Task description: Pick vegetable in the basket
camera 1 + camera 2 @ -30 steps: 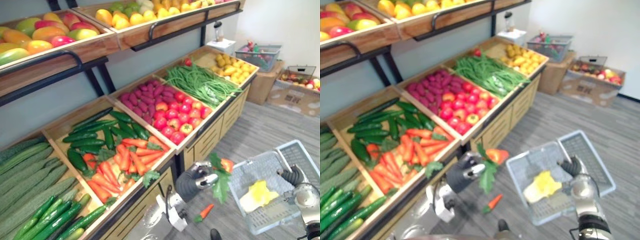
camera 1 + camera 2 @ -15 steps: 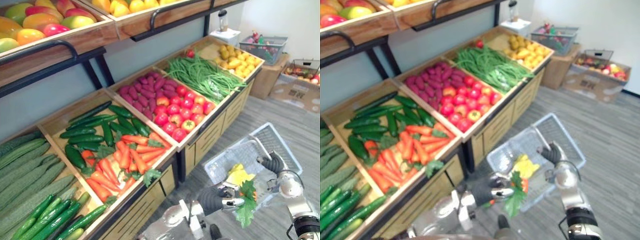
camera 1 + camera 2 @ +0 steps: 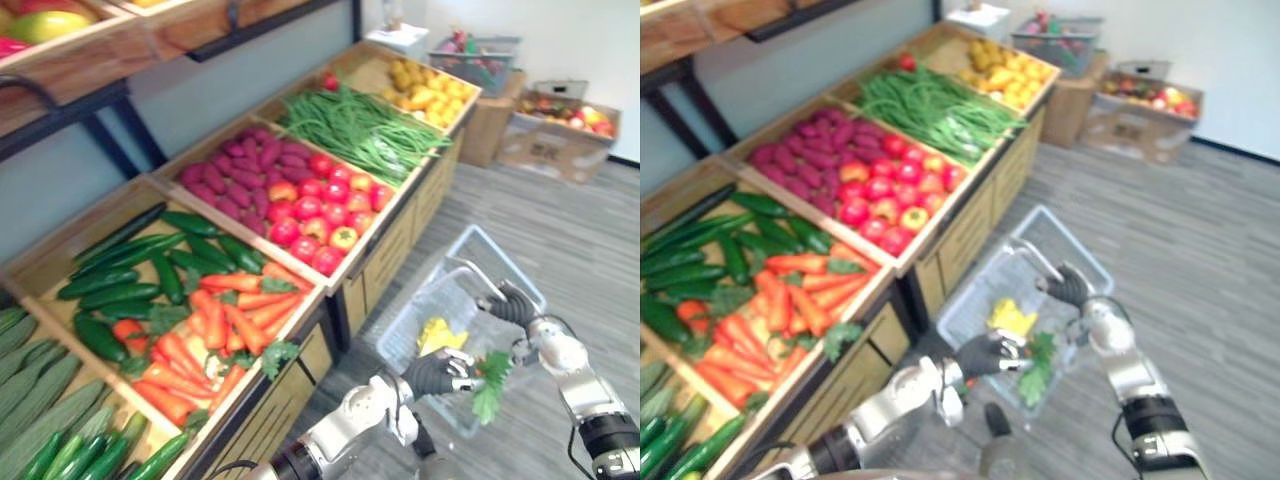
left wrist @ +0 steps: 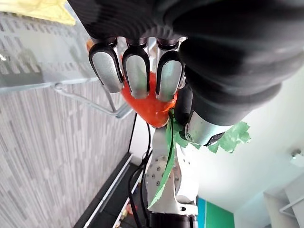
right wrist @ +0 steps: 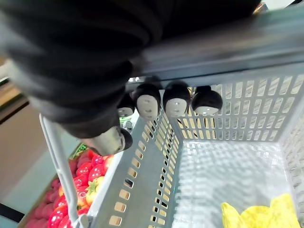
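The carrot (image 4: 147, 107) is gripped under the left hand's (image 3: 438, 372) curled fingers, probably just over the basket (image 5: 237, 109), whose rim is clutched by the right hand (image 3: 510, 303).

Orange carrot (image 4: 147, 105), green-leaved; basket (image 5: 237, 100) apparently pale grey.

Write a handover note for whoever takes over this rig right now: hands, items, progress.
Left hand: curled round a leafy carrot, held at the near edge of the basket.
Right hand: fingers hooked over the basket's rim, holding it.
In the basket: one yellow item.
Done: carrot picked and at the basket.
Left: release it inside.
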You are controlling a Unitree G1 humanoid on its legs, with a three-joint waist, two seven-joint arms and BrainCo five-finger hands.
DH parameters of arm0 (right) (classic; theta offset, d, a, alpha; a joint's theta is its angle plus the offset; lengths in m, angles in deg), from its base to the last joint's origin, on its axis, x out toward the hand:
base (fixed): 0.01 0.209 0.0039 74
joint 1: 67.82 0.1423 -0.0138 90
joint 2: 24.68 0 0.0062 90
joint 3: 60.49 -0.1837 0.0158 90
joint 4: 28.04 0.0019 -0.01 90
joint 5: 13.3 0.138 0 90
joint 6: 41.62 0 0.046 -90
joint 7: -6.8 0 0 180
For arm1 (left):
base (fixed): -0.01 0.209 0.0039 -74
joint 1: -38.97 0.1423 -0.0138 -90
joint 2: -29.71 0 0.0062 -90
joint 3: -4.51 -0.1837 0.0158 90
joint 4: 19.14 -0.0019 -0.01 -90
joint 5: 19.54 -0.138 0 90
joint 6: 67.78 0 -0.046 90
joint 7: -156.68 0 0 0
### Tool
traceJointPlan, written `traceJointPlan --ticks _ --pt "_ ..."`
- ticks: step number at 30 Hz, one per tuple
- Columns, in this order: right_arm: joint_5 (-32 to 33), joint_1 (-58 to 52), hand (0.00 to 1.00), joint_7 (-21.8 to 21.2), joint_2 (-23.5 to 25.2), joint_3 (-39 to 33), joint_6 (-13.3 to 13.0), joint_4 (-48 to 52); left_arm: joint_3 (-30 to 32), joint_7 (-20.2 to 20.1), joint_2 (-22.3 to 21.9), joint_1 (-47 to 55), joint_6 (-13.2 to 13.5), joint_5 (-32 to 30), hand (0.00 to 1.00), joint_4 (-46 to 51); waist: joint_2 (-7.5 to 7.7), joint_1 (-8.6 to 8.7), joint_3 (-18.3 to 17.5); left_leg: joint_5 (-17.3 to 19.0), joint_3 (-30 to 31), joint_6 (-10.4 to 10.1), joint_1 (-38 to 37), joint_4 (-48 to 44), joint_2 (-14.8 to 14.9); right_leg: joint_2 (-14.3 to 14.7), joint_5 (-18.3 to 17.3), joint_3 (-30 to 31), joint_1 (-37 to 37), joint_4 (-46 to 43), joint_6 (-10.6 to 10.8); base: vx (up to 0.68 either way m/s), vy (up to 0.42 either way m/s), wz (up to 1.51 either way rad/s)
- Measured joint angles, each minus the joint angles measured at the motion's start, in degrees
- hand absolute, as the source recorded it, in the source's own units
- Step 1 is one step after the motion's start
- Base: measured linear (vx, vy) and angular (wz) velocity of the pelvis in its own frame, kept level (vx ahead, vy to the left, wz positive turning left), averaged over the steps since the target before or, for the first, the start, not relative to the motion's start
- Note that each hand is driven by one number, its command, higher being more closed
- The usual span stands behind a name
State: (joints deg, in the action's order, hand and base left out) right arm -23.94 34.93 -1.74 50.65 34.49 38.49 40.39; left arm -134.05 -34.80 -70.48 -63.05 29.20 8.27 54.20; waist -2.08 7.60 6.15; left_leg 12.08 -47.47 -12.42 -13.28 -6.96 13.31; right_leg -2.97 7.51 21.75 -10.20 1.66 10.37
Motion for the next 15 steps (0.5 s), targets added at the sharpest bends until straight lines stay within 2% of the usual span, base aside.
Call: traceJointPlan --ticks 3,5,10,13,14,15 --pt "2.25 1.88 1.00 -0.81 0.15 2.51 -0.01 2.74 3.05 -0.02 0.98 0.15 0.02 -0.15 1.00 0.00 -0.32 -0.14 0.53 2.84 -4.10 -0.32 -0.11 -3.90 0.95 1.75 1.03 4.66 -1.83 0.00 0.36 -0.05 -0.038 -0.83" --pt "3.24 2.14 1.00 -0.90 0.23 3.80 -0.01 4.13 5.17 0.00 1.51 0.88 0.03 -1.73 1.00 -0.03 0.02 0.04 1.10 4.35 -5.90 -0.50 -0.40 -5.55 1.51 2.74 1.47 7.02 -2.51 0.04 0.57 -0.05 -0.041 -0.59" --pt "4.03 1.56 1.00 -3.85 0.26 5.54 0.03 5.50 6.34 0.36 1.56 0.92 0.05 -5.11 1.00 -2.39 0.65 0.42 1.77 4.70 -6.96 -0.59 -1.07 -6.19 1.43 3.11 1.65 8.44 -2.61 0.08 0.62 -0.04 -0.023 -0.20" --pt "4.44 -0.54 1.00 -5.32 0.42 5.90 0.04 7.48 8.38 2.45 0.47 0.92 0.07 -10.25 1.00 -5.95 0.75 0.40 1.86 4.70 -6.93 -0.59 -1.06 -6.12 1.33 3.09 1.65 8.45 -2.62 0.09 0.62 -0.04 -0.033 0.01" --pt "4.48 -1.85 1.00 -5.65 0.43 6.25 0.03 9.13 10.56 3.99 -0.43 0.78 0.21 -13.10 0.00 -7.86 0.81 0.44 1.91 4.70 -6.91 -0.59 -1.05 -6.12 1.33 3.09 1.66 8.44 -2.61 0.09 0.61 -0.04 -0.044 0.02" --pt "4.52 -3.32 1.00 -5.86 0.45 6.58 -0.07 10.92 12.95 6.69 -1.83 0.30 0.29 -17.38 0.00 -10.43 0.82 0.49 1.91 4.70 -6.88 -0.59 -1.04 -6.11 1.30 2.97 1.67 8.39 -2.59 0.09 0.62 -0.04 -0.047 0.02"
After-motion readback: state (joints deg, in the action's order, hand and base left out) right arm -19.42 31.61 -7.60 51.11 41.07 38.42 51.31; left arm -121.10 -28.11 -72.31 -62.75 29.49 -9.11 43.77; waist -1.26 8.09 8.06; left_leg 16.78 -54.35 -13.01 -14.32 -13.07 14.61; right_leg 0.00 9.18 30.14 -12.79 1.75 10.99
